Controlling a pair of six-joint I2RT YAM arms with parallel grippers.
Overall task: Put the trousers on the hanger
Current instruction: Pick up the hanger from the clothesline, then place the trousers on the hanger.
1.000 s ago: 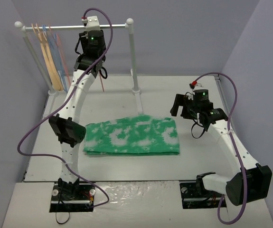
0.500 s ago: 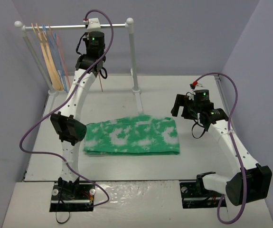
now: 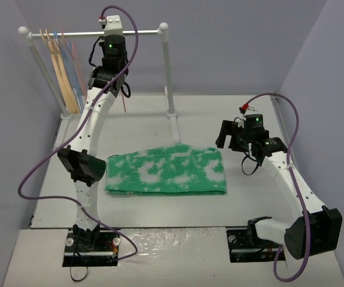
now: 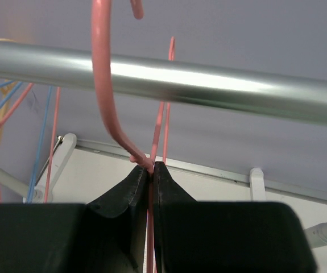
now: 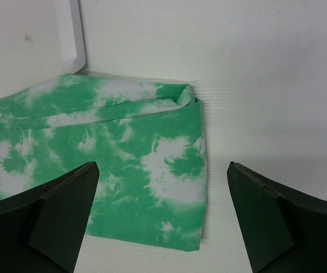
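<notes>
Two arms are showing in the top view. The left arm [image 3: 91, 119] is reaching up to the rail [image 3: 142, 32] of the white rack at the back of the bench [image 3: 207, 113]. Its jaws are hidden under the wrist there, and a thin pink sliver of the hanger [image 3: 125, 106] is dangling just below. A tan wooden hanger [image 3: 61, 75] and blue wire hangers [image 3: 71, 60] are bunching at the rail's left end, apart from that wrist. The trousers [image 3: 166, 170] are lying folded flat in the middle of the bench, between the two arms. The right arm [image 3: 282, 170] is hovering just beside their right end.

Seen from the left wrist, the left jaws are pressing together and pinching the hanger's [image 4: 102, 96] wire just under its hook. The hook is crossing in front of the rail [image 4: 237, 91], and its bend is running out of the top of the view. More pink and blue wires are hanging off to the left.

Seen from the right wrist, the right jaws are standing spread wide, their fingers [image 5: 61, 219] gripping nothing. The trousers' [image 5: 123, 165] right end is lying on the bench below them, with the rack's white foot [image 5: 71, 34] just beside its far edge.
</notes>
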